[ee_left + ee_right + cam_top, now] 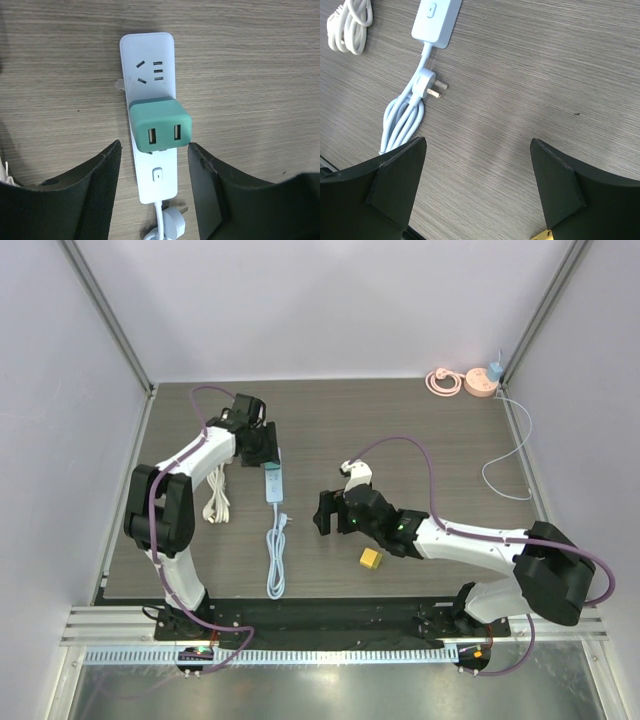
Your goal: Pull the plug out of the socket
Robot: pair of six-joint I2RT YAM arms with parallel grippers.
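Observation:
A green plug adapter (160,125) with two USB ports sits plugged into the middle of a white power strip (148,60), which lies flat on the wooden table. My left gripper (155,170) is open above the plug, one finger on each side, just short of it and touching nothing. In the top view the left gripper (257,443) covers the plug, and the strip (273,483) runs toward the near edge. My right gripper (325,512) is open and empty over bare table to the right of the strip; the right wrist view (477,170) shows wood between its fingers.
The strip's own coiled white cable (275,562) and loose plug (428,86) lie near the front. A white cord bundle (217,498) lies left of the strip. A small yellow block (371,558) sits by the right arm. A pink coiled cable (445,382) and a thin white wire (505,455) lie at the back right.

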